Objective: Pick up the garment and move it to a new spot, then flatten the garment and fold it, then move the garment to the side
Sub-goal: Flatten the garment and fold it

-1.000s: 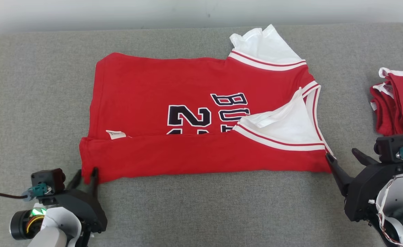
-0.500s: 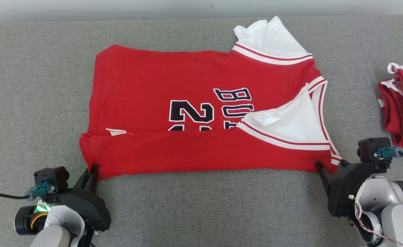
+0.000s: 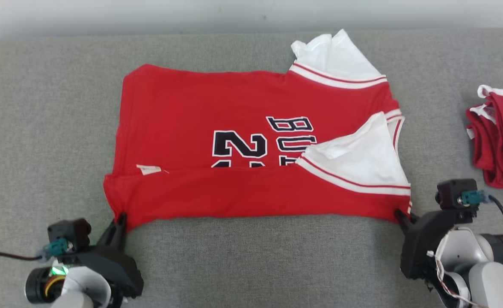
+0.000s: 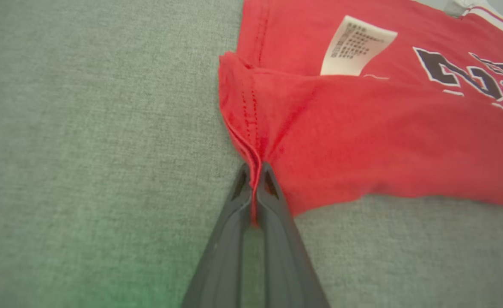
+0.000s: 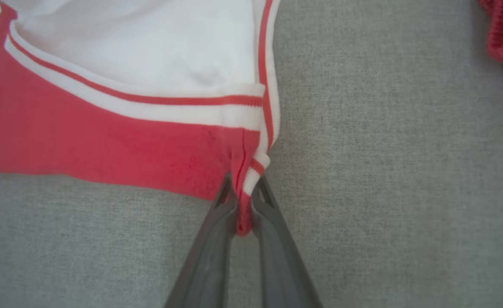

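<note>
As left tool (image 4: 255,179) & right tool (image 5: 243,188) each clamp a near corner of the jersey (image 3: 200,102), it lies stretched flat just ahead of both, prob. ready to lift & fold over.

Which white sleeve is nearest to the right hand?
The sleeve folded onto the jersey, next to the right hand; the other sleeve sticks out past its far edge.

Light is bright, even and diffuse; shadows under the garment (image 3: 191,102) are faint and soft. The head view is sharp. Both wrist views are softer, slightly hazy. A green glow tints the lower edge of the left wrist view.
</note>
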